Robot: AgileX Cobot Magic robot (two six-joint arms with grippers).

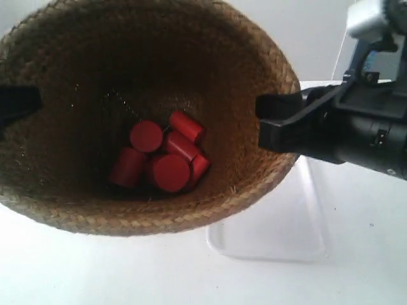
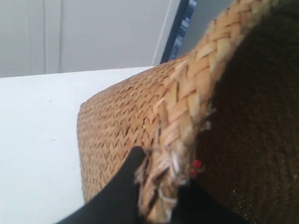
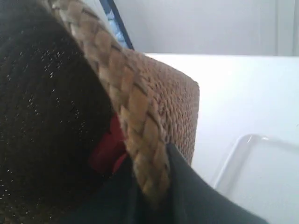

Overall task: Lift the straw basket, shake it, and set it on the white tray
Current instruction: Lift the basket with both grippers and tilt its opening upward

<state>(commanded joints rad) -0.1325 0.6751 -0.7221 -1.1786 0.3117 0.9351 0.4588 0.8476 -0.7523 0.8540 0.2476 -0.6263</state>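
The straw basket (image 1: 76,76) fills most of the exterior view, seen from above, close to the camera and apparently raised off the table. Several red cylinders (image 1: 162,159) lie at its bottom. My left gripper (image 2: 161,186) is shut on the braided rim (image 2: 187,102), one black finger outside and one inside. My right gripper (image 3: 152,182) is shut on the opposite rim (image 3: 126,93); it is the arm at the exterior view's right (image 1: 280,124). The white tray (image 1: 280,235) lies on the table, partly hidden under the basket's right edge, and is also in the right wrist view (image 3: 261,177).
The white table (image 1: 95,273) extends all around. A pale wall (image 2: 103,32) and a dark vertical strip (image 2: 180,28) stand behind it. The right arm's black body and grey housing (image 1: 369,19) hang above the tray's far side.
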